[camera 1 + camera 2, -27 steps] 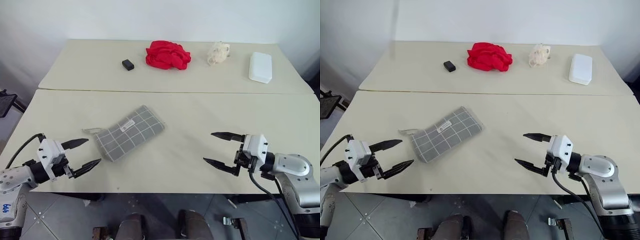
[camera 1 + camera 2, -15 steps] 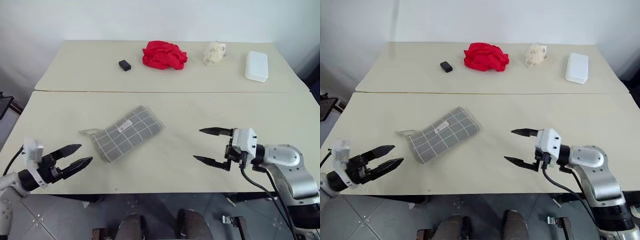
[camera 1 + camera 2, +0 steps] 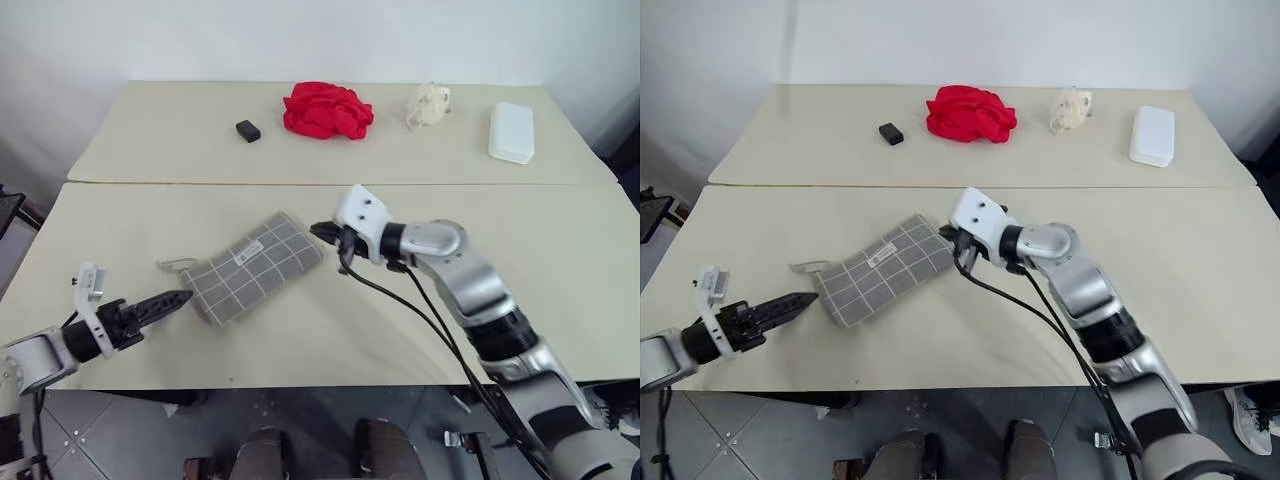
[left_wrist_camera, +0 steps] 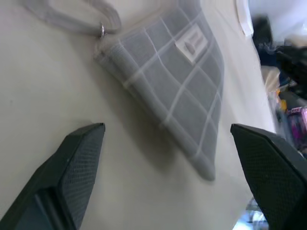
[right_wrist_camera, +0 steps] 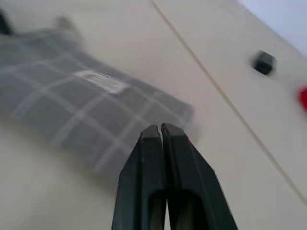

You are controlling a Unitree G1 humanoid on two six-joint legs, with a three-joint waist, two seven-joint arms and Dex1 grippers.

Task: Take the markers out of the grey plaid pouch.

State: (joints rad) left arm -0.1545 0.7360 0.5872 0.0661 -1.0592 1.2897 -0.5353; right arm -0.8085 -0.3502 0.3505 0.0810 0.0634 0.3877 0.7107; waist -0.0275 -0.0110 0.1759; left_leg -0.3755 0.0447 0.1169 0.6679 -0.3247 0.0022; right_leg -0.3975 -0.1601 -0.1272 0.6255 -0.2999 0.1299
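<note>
— Cream desk: where was the grey plaid pouch?
— Flat at mid-desk, unopened. Right end effector had swung to its far edge, fingers pressed together; left end effector, spread wide, neared its other end.

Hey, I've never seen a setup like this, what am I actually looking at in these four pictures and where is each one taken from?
This is a humanoid robot with two arms, standing at a pale table. The two wide pictures come from the cameras in its head, looking down over its arms. The other two come from cameras on its wrists, looking along each arm's two black fingers.

On the near table lies the grey plaid pouch. At the far side sit a small black block, a red cloth, a pale crumpled bundle and a white box.

The left end effector is open, close to the pouch's near end. The right end effector is shut at its far end. Neither holds anything.
</note>
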